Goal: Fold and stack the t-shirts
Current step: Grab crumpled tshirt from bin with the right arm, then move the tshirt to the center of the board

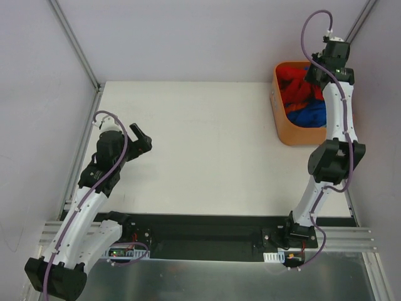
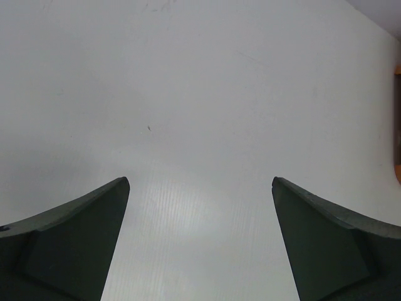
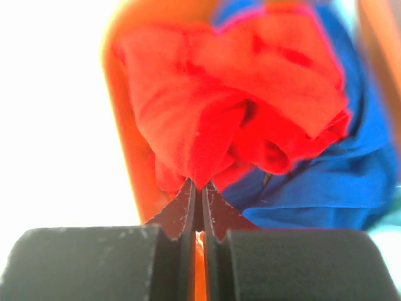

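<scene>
A crumpled bright red t-shirt [image 3: 225,100] lies on a royal blue t-shirt [image 3: 326,188] inside the orange plastic tub [image 1: 285,128] at the far right of the table. Both also show in the top view, the red t-shirt [image 1: 293,86] above the blue t-shirt [image 1: 308,115]. My right gripper [image 3: 200,184] is over the tub, shut on a fold of the red t-shirt. My left gripper [image 2: 200,188] is open and empty, hovering over bare white table at the left [image 1: 143,138].
The white table [image 1: 200,150] spreads between the arms. Grey walls and metal rails stand at the left and far sides. A sliver of the tub's orange edge [image 2: 397,125] shows at the right of the left wrist view.
</scene>
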Action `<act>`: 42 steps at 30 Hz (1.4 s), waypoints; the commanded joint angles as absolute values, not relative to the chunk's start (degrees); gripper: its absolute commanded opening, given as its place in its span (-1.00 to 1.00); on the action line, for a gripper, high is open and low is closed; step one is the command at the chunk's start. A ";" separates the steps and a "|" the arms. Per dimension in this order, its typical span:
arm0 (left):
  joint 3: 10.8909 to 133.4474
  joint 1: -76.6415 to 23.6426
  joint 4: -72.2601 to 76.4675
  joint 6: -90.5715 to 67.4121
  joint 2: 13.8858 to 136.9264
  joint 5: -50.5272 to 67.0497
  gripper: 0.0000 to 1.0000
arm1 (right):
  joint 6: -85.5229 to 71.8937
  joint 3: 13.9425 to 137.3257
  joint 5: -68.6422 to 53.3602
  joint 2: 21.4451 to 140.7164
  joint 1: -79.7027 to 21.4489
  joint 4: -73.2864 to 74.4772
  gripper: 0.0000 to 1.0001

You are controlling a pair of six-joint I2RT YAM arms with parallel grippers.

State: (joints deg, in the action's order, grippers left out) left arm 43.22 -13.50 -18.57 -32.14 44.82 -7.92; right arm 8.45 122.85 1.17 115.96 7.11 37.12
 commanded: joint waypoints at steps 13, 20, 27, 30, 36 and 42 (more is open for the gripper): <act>44.38 -13.45 -18.19 -32.61 37.19 -1.67 0.99 | 3.88 125.15 -16.60 82.79 -21.15 12.57 -0.99; 42.80 -13.45 -18.72 -33.75 32.79 -1.49 0.99 | -1.83 121.85 -16.45 84.12 -28.12 11.87 -0.99; 41.57 -13.45 -22.31 -35.94 31.20 -4.57 0.99 | -3.51 91.99 8.84 80.41 -27.86 17.29 -0.98; 41.57 -13.45 -25.04 -37.09 32.78 -5.10 0.98 | -2.72 88.33 15.63 86.29 -26.55 26.31 -0.74; 40.44 -13.45 -30.23 -40.68 37.17 -3.60 0.99 | -0.45 91.67 17.24 94.40 -26.10 38.76 0.97; 37.19 -13.45 -34.98 -44.11 37.79 -3.78 0.99 | 6.49 85.96 11.52 90.00 -34.77 35.51 0.93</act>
